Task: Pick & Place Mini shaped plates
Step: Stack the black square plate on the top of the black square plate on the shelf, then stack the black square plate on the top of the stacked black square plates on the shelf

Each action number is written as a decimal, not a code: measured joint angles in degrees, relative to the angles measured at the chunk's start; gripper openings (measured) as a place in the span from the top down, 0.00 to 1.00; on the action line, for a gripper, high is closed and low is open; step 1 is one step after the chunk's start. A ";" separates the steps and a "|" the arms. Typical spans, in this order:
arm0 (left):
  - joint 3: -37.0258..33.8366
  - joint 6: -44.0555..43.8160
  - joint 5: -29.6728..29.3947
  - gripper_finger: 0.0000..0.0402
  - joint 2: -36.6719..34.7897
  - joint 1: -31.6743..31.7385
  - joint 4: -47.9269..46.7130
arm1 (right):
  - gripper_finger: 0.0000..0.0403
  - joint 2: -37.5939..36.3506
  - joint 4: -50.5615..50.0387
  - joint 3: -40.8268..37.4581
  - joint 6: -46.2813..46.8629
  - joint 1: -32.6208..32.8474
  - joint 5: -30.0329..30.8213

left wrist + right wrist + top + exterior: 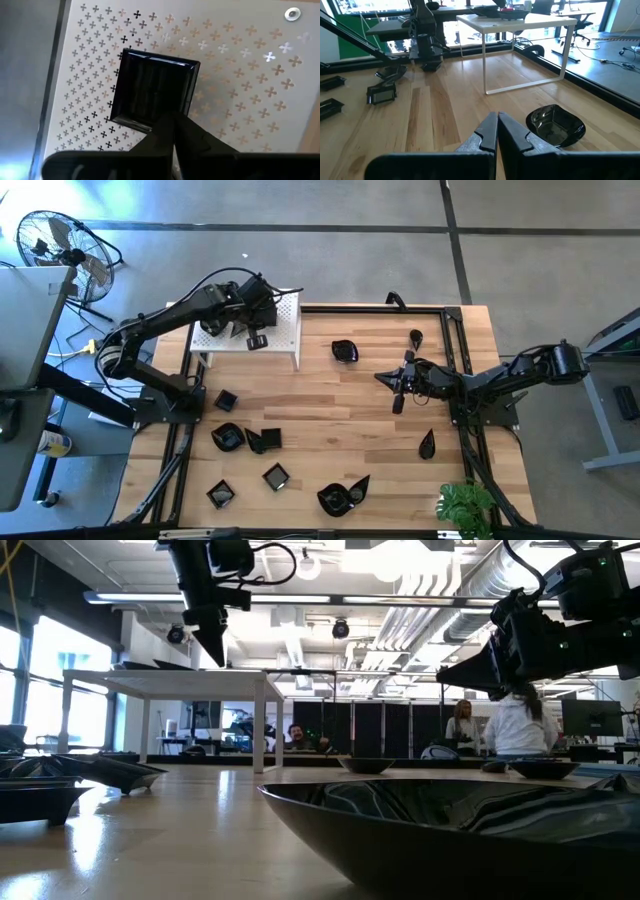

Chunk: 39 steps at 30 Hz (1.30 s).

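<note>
The wooden table [330, 420] fills the centre of the overhead frame, and my two arms reach in from its left and right edges. At its upper left stands the white perforated stand [285, 330], the biggest thing on the boards.

My left gripper [250, 320] hangs over that stand, and in its own wrist camera the fingers [172, 131] are pressed together with nothing between them. Just past their tips a square black plate [152, 90] lies flat on the perforated top, apart from the fingers. From table height the same gripper [212, 640] points down above the stand's white top [170, 675], upper left of that frame.

My right gripper [398, 402] sits right of centre in the overhead frame, above bare wood. Its fingers [495, 131] are also closed together, empty. Its wrist camera shows a wavy round plate [555, 125] on the boards just beside the tips, not touched.

The other mini shaped plates are scattered: a cluster at lower left of the overhead frame, among them a leaf plate [262, 440] and a small square plate [275, 476]; a round plate [344, 350] near upper centre; a teardrop plate [427, 445] at lower right.

A green plant [465, 505] sits at the bottom right corner.
</note>
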 joint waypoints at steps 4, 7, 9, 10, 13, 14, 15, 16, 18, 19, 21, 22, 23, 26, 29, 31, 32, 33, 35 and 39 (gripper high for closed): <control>0.00 -1.05 1.60 1.00 0.00 -0.04 1.23 | 1.00 0.00 -0.02 0.00 0.00 0.00 0.00; 0.00 -4.32 3.94 1.00 0.00 -1.45 3.62 | 1.00 0.00 0.00 0.00 0.00 0.00 0.00; -0.14 -5.35 4.20 1.00 -0.34 -3.42 5.27 | 1.00 0.00 0.05 0.00 0.00 0.00 0.00; -0.65 -5.78 4.12 1.00 -0.84 -4.64 6.75 | 1.00 0.00 0.07 0.00 0.00 0.00 0.00; -3.50 -7.85 3.73 1.00 -2.64 -8.83 12.03 | 1.00 0.00 0.07 0.00 0.00 0.00 0.00; -5.00 -8.62 3.73 1.00 -3.49 -10.12 12.82 | 1.00 0.00 0.07 0.00 0.00 -0.02 0.00; -6.49 -9.61 3.72 1.00 -4.45 -11.44 13.61 | 1.00 0.00 0.07 -0.01 -0.01 0.00 0.00; -7.95 -10.76 3.73 1.00 -5.46 -12.79 14.64 | 1.00 0.00 0.04 0.00 -0.01 -0.01 0.00; -10.93 -13.53 3.65 1.00 -7.57 -15.44 15.98 | 1.00 0.00 0.02 0.00 -0.01 -0.01 0.00; -12.24 -15.21 3.65 1.00 -8.61 -16.63 15.46 | 1.00 0.00 -0.01 -0.01 -0.01 0.00 0.00; -14.15 -18.80 3.71 1.00 -10.50 -19.39 14.94 | 1.00 0.00 0.00 0.00 -0.02 0.00 0.00; -14.57 -20.45 3.99 1.00 -11.07 -20.94 15.21 | 1.00 0.00 0.00 0.00 -0.01 -0.02 0.00; -14.74 -21.92 4.64 1.00 -11.57 -22.41 14.65 | 1.00 0.00 -0.02 -0.02 0.00 -0.02 0.00; -14.47 -25.52 8.40 1.00 -12.22 -26.42 11.75 | 1.00 -0.01 -0.02 0.00 -0.13 -0.02 0.09; -14.25 -28.65 11.49 1.00 -12.04 -29.86 10.43 | 1.00 0.00 -0.02 0.00 -0.22 -0.02 0.27; -14.15 -32.01 11.53 1.00 -10.79 -32.17 10.58 | 1.00 0.00 -0.02 0.00 -0.22 0.00 0.28; -14.16 -33.68 11.55 1.00 -10.05 -33.23 10.38 | 1.00 0.00 0.00 -0.02 -0.22 0.00 0.26; -14.19 -35.05 11.56 1.00 -9.39 -34.19 9.60 | 1.00 0.00 -0.02 0.00 -0.22 -0.02 0.24; -14.15 -37.61 11.60 0.98 -7.78 -36.12 8.93 | 1.00 -0.01 -0.02 0.00 -0.20 -0.02 0.24; -14.20 -42.07 12.05 0.92 -3.20 -39.51 7.89 | 1.00 -0.01 -0.02 -0.01 -0.15 0.00 0.24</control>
